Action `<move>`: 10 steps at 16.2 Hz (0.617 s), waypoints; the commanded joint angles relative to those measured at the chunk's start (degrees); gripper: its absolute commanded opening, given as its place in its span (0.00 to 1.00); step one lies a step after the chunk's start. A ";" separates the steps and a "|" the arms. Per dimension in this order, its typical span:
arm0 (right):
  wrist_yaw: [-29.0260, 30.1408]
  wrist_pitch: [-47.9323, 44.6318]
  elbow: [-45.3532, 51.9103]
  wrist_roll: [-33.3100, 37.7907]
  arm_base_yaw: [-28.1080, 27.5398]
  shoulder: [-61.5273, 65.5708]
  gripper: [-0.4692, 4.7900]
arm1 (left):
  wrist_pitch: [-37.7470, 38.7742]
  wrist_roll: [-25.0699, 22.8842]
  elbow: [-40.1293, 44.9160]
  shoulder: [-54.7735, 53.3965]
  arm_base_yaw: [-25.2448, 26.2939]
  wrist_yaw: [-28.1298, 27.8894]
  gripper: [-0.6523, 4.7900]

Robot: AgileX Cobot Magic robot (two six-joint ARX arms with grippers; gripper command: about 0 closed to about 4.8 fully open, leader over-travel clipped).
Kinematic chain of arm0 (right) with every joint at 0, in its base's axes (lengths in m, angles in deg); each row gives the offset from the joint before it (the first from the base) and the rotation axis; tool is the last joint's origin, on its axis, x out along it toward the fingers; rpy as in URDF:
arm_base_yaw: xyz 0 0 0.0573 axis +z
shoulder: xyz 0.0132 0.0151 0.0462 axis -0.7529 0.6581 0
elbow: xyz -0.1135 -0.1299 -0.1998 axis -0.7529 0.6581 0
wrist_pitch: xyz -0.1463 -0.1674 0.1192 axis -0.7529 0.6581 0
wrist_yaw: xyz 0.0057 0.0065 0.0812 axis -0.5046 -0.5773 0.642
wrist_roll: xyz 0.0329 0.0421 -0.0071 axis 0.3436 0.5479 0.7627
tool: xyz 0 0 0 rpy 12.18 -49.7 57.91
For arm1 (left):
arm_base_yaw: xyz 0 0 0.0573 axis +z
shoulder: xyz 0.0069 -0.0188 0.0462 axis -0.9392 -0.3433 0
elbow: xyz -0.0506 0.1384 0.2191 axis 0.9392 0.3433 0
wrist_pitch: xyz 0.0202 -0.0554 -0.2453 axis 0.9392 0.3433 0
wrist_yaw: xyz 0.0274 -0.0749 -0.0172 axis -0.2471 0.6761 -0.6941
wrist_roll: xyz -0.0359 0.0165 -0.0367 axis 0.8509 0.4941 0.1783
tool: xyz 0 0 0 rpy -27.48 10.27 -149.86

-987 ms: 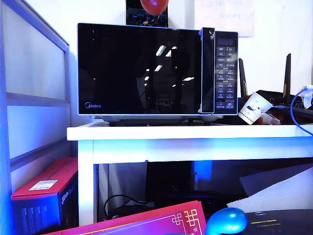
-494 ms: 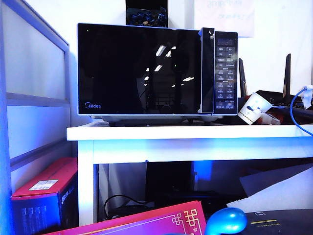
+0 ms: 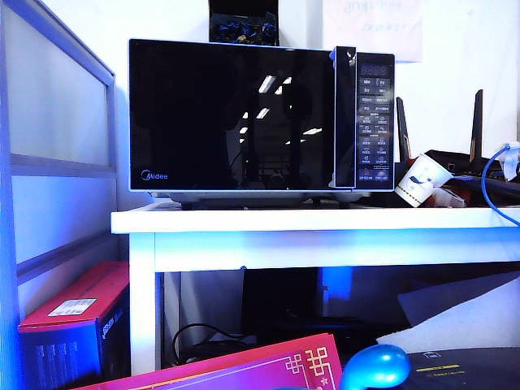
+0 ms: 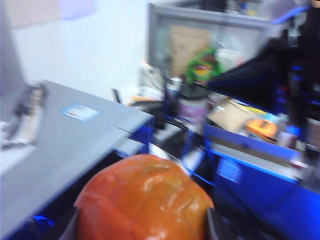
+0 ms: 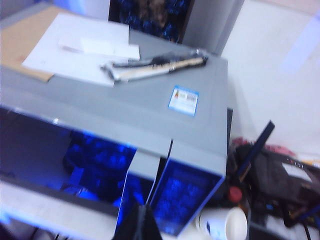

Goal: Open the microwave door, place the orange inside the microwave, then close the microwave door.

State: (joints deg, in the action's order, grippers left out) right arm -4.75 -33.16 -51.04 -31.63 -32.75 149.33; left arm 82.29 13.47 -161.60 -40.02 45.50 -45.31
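Note:
The microwave point(image 3: 260, 122) stands on a white table point(image 3: 325, 219), its glossy black door point(image 3: 231, 114) shut flush beside the dark handle strip point(image 3: 345, 118). Neither gripper shows in the exterior view. In the left wrist view my left gripper point(image 4: 144, 227) is shut on the orange point(image 4: 145, 195), a dark finger at each side, above and beside the microwave's grey top point(image 4: 60, 145). My right gripper point(image 5: 141, 222) is shut and empty, its tips hanging over the microwave's front, near the seam between the door point(image 5: 75, 160) and the button panel point(image 5: 185, 200).
A tipped paper cup point(image 3: 422, 180), a black router with antennas point(image 3: 475, 154) and a blue cable point(image 3: 491, 183) crowd the table right of the microwave. Papers point(image 5: 75, 45) and a long thin object point(image 5: 155, 65) lie on the microwave's top. A red box point(image 3: 77, 325) sits below.
A second ago the orange showed at the top edge of the exterior view above the microwave; it has since risen out of that view. The microwave door has stayed shut.

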 commanded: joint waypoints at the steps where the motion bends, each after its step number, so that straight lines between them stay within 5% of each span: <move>1: -0.11 1.99 -0.26 0.55 0.09 -3.56 0.08 | 3.32 0.11 -0.26 2.49 -0.11 0.55 0.64; 5: 0.02 2.19 0.59 0.85 0.09 -5.01 0.08 | 5.73 -0.37 -0.28 4.52 -0.11 0.55 0.64; 10: 1.62 -13.40 17.62 3.93 0.09 -4.85 0.08 | 5.09 -0.48 -0.28 4.61 -0.11 -0.55 0.64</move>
State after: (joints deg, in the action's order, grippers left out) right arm -4.11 -41.49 -35.48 -29.29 -32.75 144.80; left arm 88.38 13.34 -161.62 -35.65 45.52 -45.07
